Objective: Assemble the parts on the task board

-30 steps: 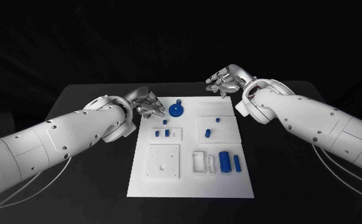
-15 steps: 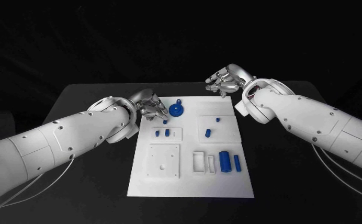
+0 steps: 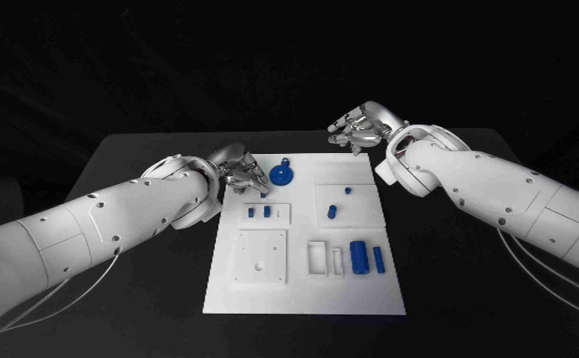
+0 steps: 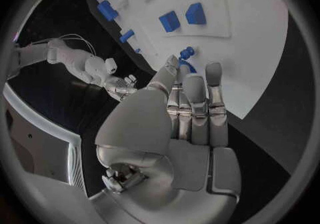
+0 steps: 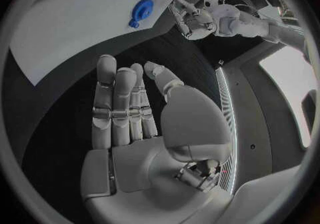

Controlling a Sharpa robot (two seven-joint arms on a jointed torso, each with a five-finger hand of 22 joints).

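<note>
Task board [image 3: 242,291]: white plate, centre of black table [image 3: 145,157]. Left hand [image 3: 242,174], at board's far left edge, holds nothing, a small blue part [image 4: 186,52] just below its fingertips. Right hand [image 3: 360,130], fingers straight and together, holds nothing, above board's far right corner. Risk: fingertips may knock or tilt the part before gripping it. Nearby: round blue disc [image 3: 280,176] just beside left hand, could be knocked; blue cylinder [image 3: 358,258] near board's near right edge.

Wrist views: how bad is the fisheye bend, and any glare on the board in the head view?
Left wrist view: the task board edges curve strongly, and the left hand looms large in the middle. Right wrist view: same bending along the board's edge, with a bright white patch at the circle's rim. Head view: the board is evenly lit, no glare spots, blue parts read clearly; background is near black.
</note>
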